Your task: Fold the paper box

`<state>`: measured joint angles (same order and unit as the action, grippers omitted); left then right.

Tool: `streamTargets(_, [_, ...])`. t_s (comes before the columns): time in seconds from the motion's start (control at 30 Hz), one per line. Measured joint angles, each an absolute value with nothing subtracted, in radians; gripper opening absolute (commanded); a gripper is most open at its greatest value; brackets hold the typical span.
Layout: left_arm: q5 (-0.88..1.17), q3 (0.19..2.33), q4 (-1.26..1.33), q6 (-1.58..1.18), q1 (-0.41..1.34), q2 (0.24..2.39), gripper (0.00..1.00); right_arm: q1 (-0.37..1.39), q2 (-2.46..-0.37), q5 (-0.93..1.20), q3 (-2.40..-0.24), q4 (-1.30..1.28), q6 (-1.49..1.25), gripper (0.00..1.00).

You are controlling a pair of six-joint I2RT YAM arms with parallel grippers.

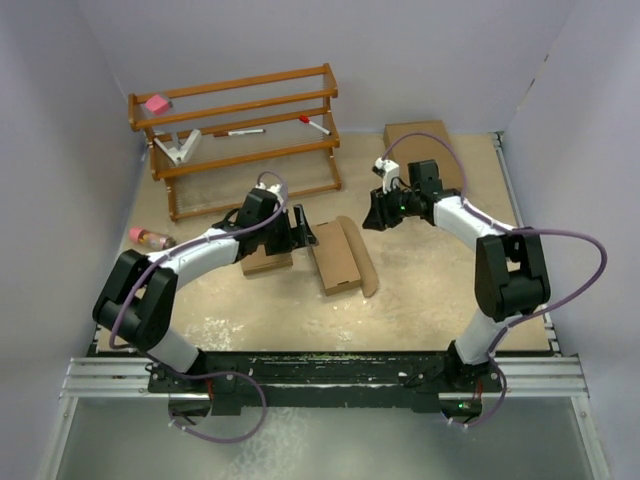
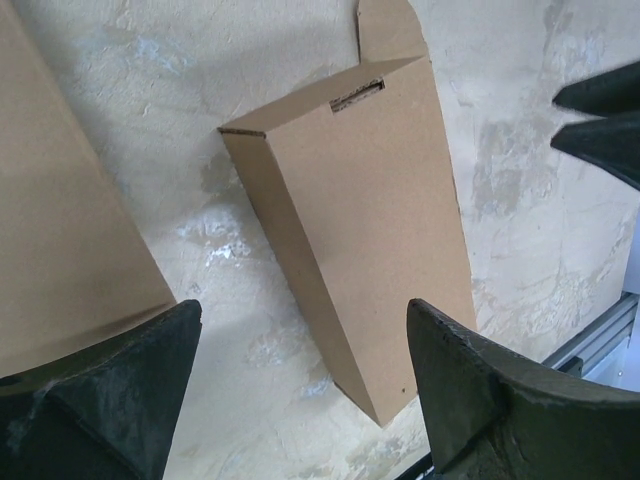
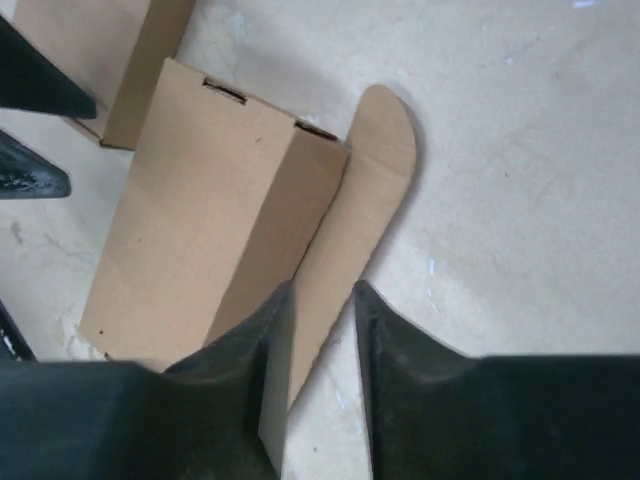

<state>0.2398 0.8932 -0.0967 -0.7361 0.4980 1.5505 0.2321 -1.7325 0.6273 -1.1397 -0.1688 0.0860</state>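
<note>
At the far left of the surface (image 1: 420, 290) you have a pink bottle (image 1: 150, 238) lying on its side, with a wooden rack (image 1: 232, 83) behind it. Your left gripper (image 1: 298, 234) is released, its fingers spread wide and holding nothing, poised over the right end of a second brown box (image 1: 266, 263). Just beside that, near the middle, the paper box (image 1: 336, 258) lies flat on the surface, folded into a slim block, with a rounded flap (image 3: 385, 140) still lying open along its right side. Your right gripper (image 3: 318, 300) hangs behind and to the right of it, its fingers drawn close with a narrow gap, clasping nothing. A large flat box (image 1: 418, 140) lies at the back right.
</note>
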Motion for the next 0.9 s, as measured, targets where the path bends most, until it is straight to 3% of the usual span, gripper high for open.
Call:
streamTargets(0.07, [0.240, 0.911, -0.096, -0.736, 0.500, 1.575, 0.86, 0.232, -1.740, 0.652, -1.141, -0.160, 0.079, 0.06])
streamTargets(0.13, [0.239, 0.926, -0.097, -0.735, 0.505, 1.606, 0.86, 0.232, -1.777, 0.680, -1.143, -0.159, 0.077, 0.00])
streamTargets(0.33, [0.239, 0.987, -0.109, -0.722, 0.524, 1.711, 0.82, 0.235, -1.934, 0.738, -1.143, -0.176, 0.051, 0.00])
streamTargets(0.57, [0.246, 1.096, -0.152, -0.691, 0.542, 1.811, 0.65, 0.278, -1.944, 0.783, -1.141, -0.175, 0.033, 0.00])
streamTargets(0.9, [0.257, 1.195, -0.227, -0.623, 0.545, 1.871, 0.64, 0.316, -1.944, 0.765, -1.141, -0.175, 0.020, 0.00])
